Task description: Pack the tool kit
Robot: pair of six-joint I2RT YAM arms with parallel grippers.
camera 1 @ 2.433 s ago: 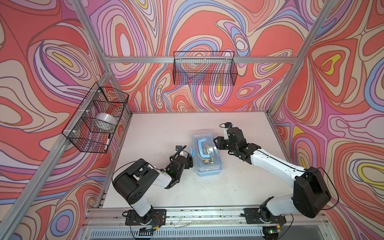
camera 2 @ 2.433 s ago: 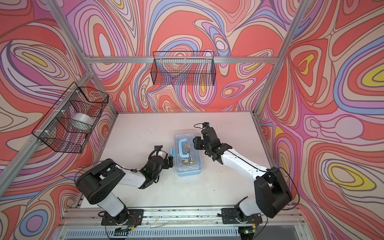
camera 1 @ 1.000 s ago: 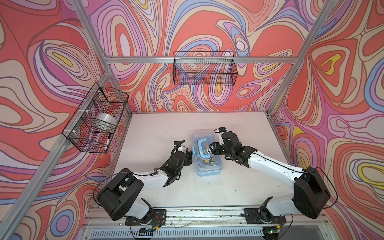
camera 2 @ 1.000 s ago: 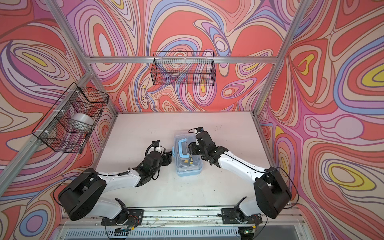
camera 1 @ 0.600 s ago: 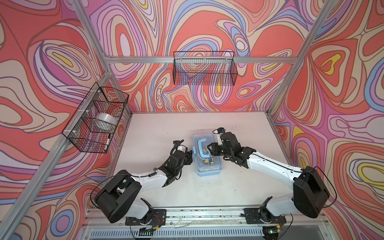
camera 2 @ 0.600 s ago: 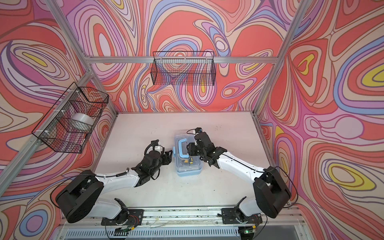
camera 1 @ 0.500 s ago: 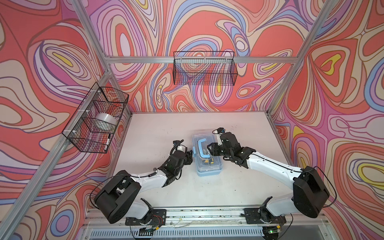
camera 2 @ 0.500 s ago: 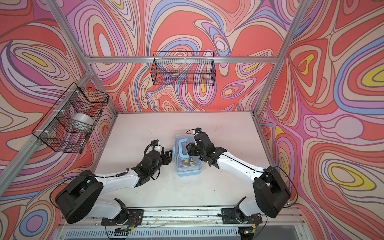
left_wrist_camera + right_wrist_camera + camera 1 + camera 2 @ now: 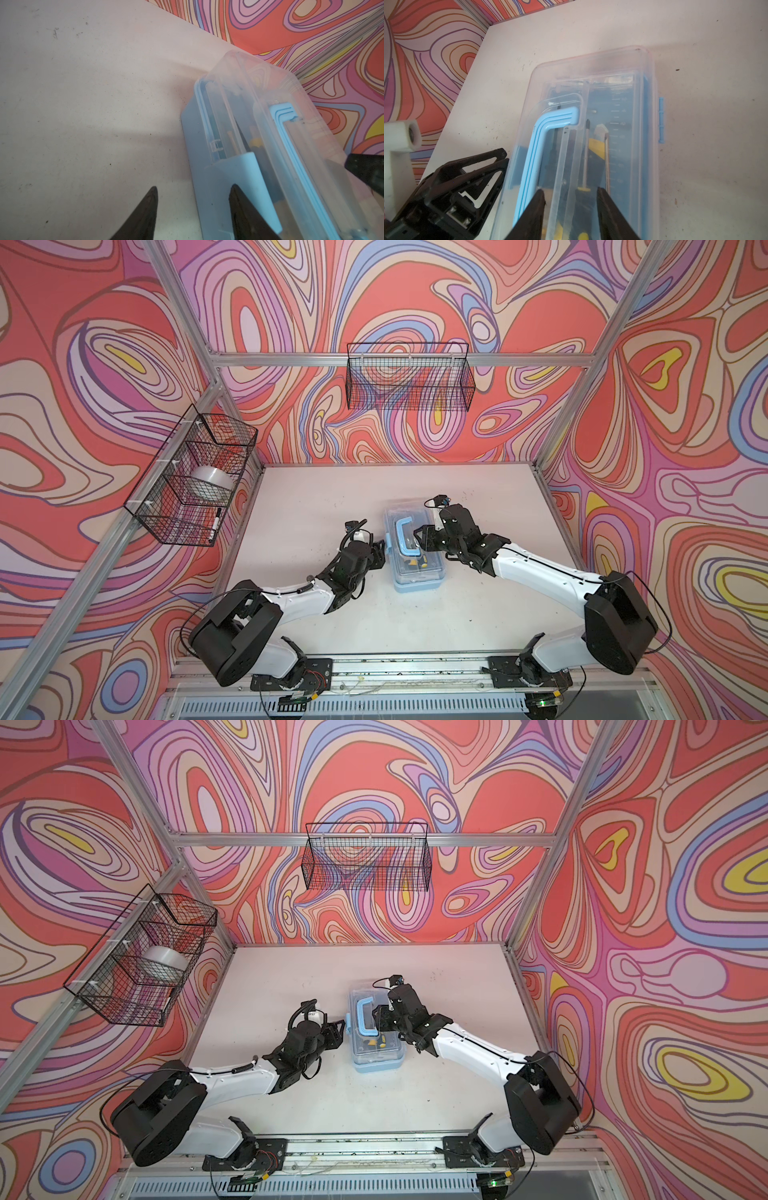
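The tool kit [image 9: 415, 572] [image 9: 376, 1052] lies mid-table in both top views, its clear lid down and the blue handle [image 9: 402, 537] [image 9: 548, 133] flat on top. Through the lid I see a yellow-and-black utility knife [image 9: 596, 149] and a thin screwdriver [image 9: 586, 145]. My left gripper [image 9: 380, 549] [image 9: 194, 188] is open at the case's left side: one finger lies over the blue latch [image 9: 234, 172], the other over the table. My right gripper [image 9: 419, 537] [image 9: 570, 190] is open over the lid, its fingers straddling a clear ridge beside the handle.
A black wire basket [image 9: 409, 381] hangs on the back wall. Another basket [image 9: 158, 526] on the left wall holds a tape roll [image 9: 210, 481] and a marker [image 9: 215, 524]. Aluminium posts frame the white table [image 9: 316, 497].
The right gripper has come from the case's right side onto the lid by the handle. The left arm has stretched out low against the latch side, its jaws narrowing to about half open.
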